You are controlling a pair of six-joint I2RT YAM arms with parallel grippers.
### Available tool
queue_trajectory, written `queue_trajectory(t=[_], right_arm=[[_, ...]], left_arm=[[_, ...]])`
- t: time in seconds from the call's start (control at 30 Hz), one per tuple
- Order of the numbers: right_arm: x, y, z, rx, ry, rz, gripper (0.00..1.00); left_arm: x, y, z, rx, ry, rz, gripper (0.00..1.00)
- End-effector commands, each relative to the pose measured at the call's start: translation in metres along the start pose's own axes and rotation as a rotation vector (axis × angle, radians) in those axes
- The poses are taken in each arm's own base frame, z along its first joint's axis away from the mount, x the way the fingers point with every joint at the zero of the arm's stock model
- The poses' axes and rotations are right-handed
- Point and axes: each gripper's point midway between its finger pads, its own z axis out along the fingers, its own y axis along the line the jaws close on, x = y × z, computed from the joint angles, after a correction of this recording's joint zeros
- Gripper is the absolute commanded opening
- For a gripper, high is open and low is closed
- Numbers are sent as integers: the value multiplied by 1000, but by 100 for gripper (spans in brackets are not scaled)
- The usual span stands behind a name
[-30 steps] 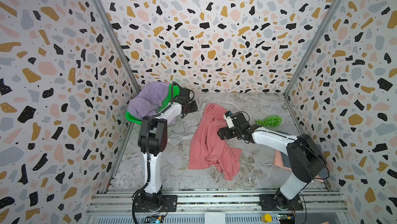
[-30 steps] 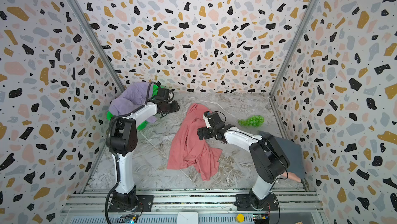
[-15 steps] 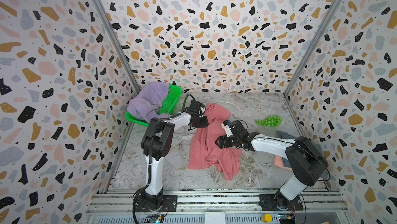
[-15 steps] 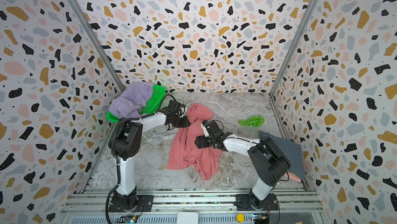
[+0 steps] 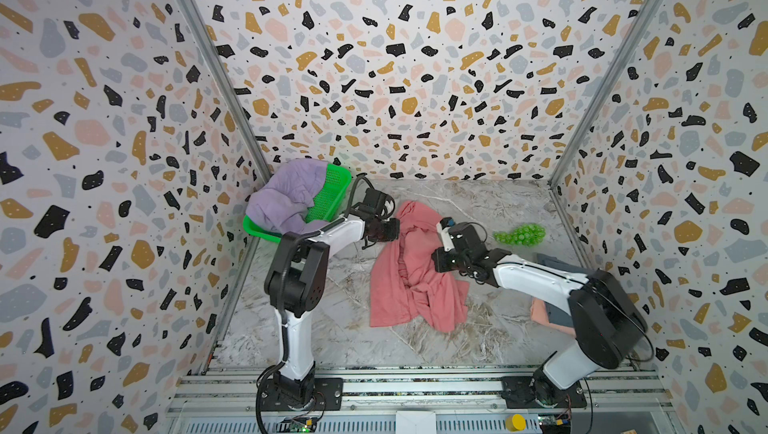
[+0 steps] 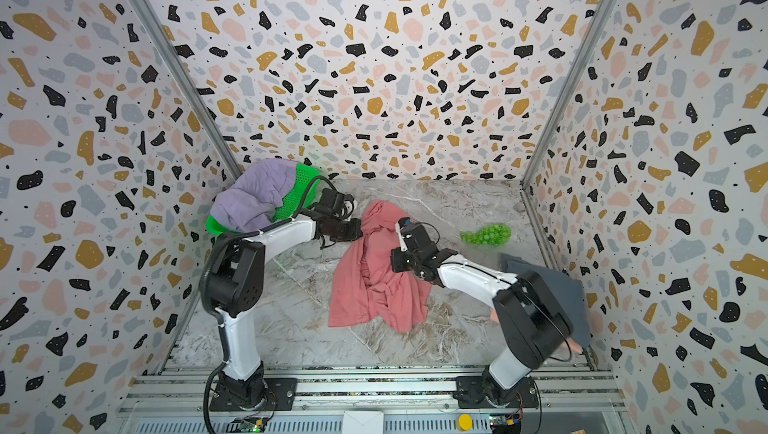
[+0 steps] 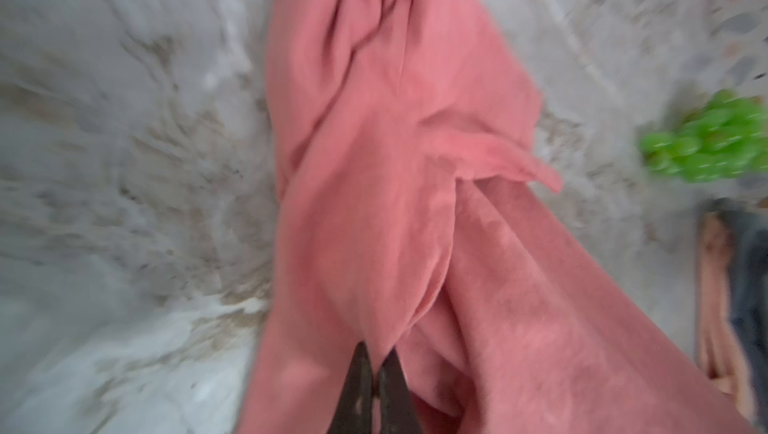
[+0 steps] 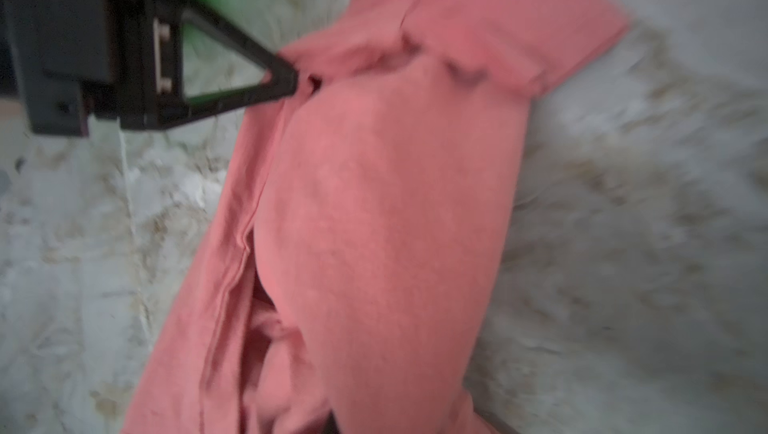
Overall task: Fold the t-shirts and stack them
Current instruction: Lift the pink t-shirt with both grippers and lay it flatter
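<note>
A crumpled coral-red t-shirt (image 5: pixel 409 274) lies mid-table in both top views. My left gripper (image 5: pixel 397 230) is at its far left edge. In the left wrist view its black fingertips (image 7: pixel 361 363) are shut, pinching a fold of the coral-red t-shirt (image 7: pixel 374 203). My right gripper (image 5: pixel 433 261) is at the shirt's right side, jaws buried in cloth. In the right wrist view the coral-red t-shirt (image 8: pixel 386 203) bulges up over them. A lilac t-shirt (image 5: pixel 286 199) fills the basket. A slate-grey t-shirt (image 6: pixel 540 282) lies on a peach t-shirt (image 5: pixel 540 315) at the right, behind the right arm.
The green mesh basket (image 5: pixel 332 195) stands in the far left corner, just behind the left arm. A cluster of green balls (image 5: pixel 519 234) lies at the far right, close to the right wrist. Patterned walls enclose three sides; a metal rail (image 5: pixel 415 386) runs along the front.
My left gripper has swung from the basket over to the coral-red shirt's edge and shut on it. My right gripper has stayed at about the same place on the shirt and shut.
</note>
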Motion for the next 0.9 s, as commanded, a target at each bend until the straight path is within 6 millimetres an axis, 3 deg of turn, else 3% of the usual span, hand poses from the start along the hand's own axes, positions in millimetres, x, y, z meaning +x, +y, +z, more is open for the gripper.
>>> queue_trajectory(t=[0.0, 0.13, 0.23, 0.3, 0.4, 0.53, 0.73, 0.87], right_arm=[[-95, -13, -84, 61, -282, -24, 7], [-147, -21, -158, 81, -465, -47, 7], [-157, -19, -182, 99, -505, -91, 7], [-157, -23, -189, 129, -505, -96, 8], [-157, -28, -190, 152, -525, -110, 9], [-175, -32, -169, 128, -529, -146, 9], [-238, -36, -125, 99, -568, -206, 9], [-293, -31, -133, 106, -653, -225, 9]], left_arm=[[-84, -41, -119, 154, -313, -3, 0], [-112, -37, -211, 229, -484, -30, 0], [-108, -39, -250, 222, -550, -12, 0], [-100, -36, -262, 175, -559, -4, 0], [-93, -30, -269, 135, -591, -14, 0], [-103, -24, -251, 178, -612, -61, 0], [-161, -30, -224, 258, -635, -69, 0], [-209, -52, -248, 308, -717, -27, 0]])
